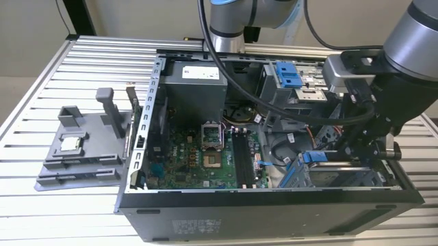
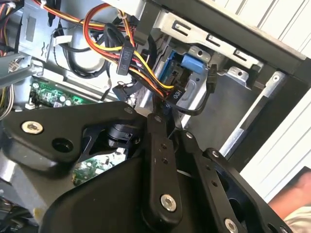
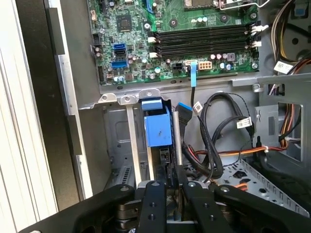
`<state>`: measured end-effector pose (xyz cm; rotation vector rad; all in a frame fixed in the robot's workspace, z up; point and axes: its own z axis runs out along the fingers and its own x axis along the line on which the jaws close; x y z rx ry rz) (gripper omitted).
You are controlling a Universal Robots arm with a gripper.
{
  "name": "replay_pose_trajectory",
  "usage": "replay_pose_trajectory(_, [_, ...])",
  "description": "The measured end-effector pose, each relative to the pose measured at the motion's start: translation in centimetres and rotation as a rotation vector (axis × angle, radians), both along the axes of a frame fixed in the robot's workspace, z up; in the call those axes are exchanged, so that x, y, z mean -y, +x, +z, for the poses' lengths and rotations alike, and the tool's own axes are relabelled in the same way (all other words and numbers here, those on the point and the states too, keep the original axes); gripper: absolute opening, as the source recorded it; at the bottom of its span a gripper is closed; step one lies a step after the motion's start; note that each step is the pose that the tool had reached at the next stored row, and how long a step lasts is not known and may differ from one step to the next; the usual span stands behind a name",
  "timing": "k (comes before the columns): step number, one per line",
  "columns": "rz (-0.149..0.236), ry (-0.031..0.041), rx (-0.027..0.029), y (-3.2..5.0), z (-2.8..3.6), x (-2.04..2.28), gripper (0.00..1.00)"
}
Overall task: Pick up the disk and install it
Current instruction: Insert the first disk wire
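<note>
- The disk [image 3: 158, 128] sits edge-on inside the drive cage [image 1: 342, 180], at the corner of the computer case [image 1: 274, 212] on the exterior view's right. Its blue bracket stands between the cage's bare metal rails.
- I judge the pick-up done and the work at the seating stage. Whether the disk is pushed fully home I cannot tell, and the release is not yet made.
- The gripper [image 3: 174, 170] is right at the disk's near end. Its black fingers are drawn close together with a slim dark gap between them. Whether they nip the bracket's edge or merely press against it is hidden.
- The bracket is smooth, blocky blue plastic. The cage is thin stamped grey sheet steel with punched holes and folded tabs. The gripper's links are matt black with bright screw heads.
- The motherboard [image 3: 160, 43] is green and densely studded, with long black memory slots. A bundle of red, yellow, orange and black cables [image 2: 112, 43] loops beside the cage.
- The case lies open on a table [image 1: 41, 215] of ribbed aluminium slats. A grey plastic fixture [image 1: 85, 164] on the exterior view's left carries a small square silver chip [image 1: 72, 144].
</note>
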<state>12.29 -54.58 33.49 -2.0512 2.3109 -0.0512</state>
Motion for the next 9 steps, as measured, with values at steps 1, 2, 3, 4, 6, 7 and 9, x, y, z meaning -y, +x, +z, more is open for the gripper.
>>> replay_pose_trajectory(1, [0.003, -0.0012, 0.0003, 0.00, -0.02, -0.04, 0.00])
replay_pose_trajectory(2, [0.007, -0.0025, 0.0006, 0.01, -0.04, -0.08, 0.00])
replay_pose_trajectory(3, [0.010, -0.0041, 0.0009, 0.01, -0.08, -0.12, 0.00])
replay_pose_trajectory(4, [0.013, -0.0065, 0.0010, 0.02, -0.10, -0.17, 0.00])
replay_pose_trajectory(6, [0.019, -0.0128, 0.0014, 0.02, -0.22, -0.30, 0.00])
replay_pose_trajectory(7, [0.022, -0.0155, 0.0015, 0.02, -0.27, -0.35, 0.00])
replay_pose_trajectory(9, [0.027, -0.0225, 0.0015, 0.02, -0.36, -0.47, 0.00])
